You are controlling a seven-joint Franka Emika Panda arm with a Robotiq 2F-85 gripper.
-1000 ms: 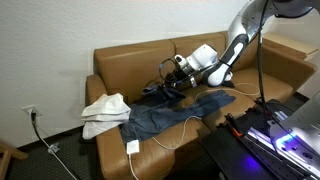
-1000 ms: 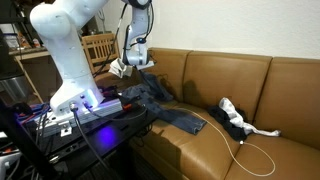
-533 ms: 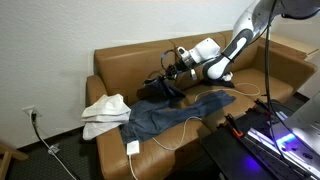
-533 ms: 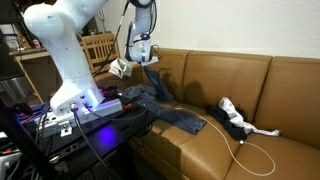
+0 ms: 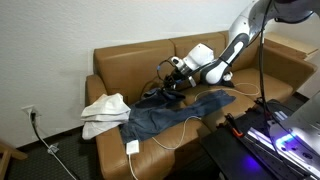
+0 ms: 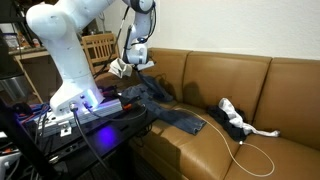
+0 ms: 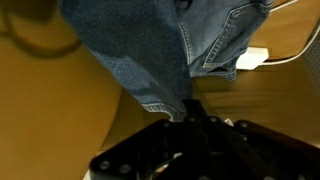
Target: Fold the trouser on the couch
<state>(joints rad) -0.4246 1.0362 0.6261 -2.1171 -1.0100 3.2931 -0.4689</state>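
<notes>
Right, wrist view first: we see the gripper (image 7: pixel 190 112) pressed together on an edge of the trouser (image 7: pixel 150 45), with a stitched denim hem right at the fingertips. Blue denim runs away from the pinch and fills the upper half of that view. Tan leather of the couch (image 7: pixel 55 100) sits under and beside it. A small white block (image 7: pixel 253 60) lies on the couch seat past the denim, with a thin cable running off it.

In both exterior views the gripper (image 5: pixel 172 72) (image 6: pixel 128 68) holds one end of the trouser (image 5: pixel 175 112) (image 6: pixel 165 108) lifted above the couch seat, in front of the couch backrest. The rest of the denim lies spread and rumpled across the couch (image 5: pixel 120 68) (image 6: pixel 235 80) seat cushions, reaching the couch's front edge.

A white cable (image 5: pixel 185 125) (image 6: pixel 258 152) runs under the denim and over the couch seat. It ends at a white adapter (image 5: pixel 132 147) on the couch's front edge.

A white and cream cloth bundle (image 5: pixel 105 112) (image 6: pixel 236 116) lies draped over the couch's arm, touching the trouser's far end.

Behind the couch's arm we see a wooden chair (image 6: pixel 98 47).
</notes>
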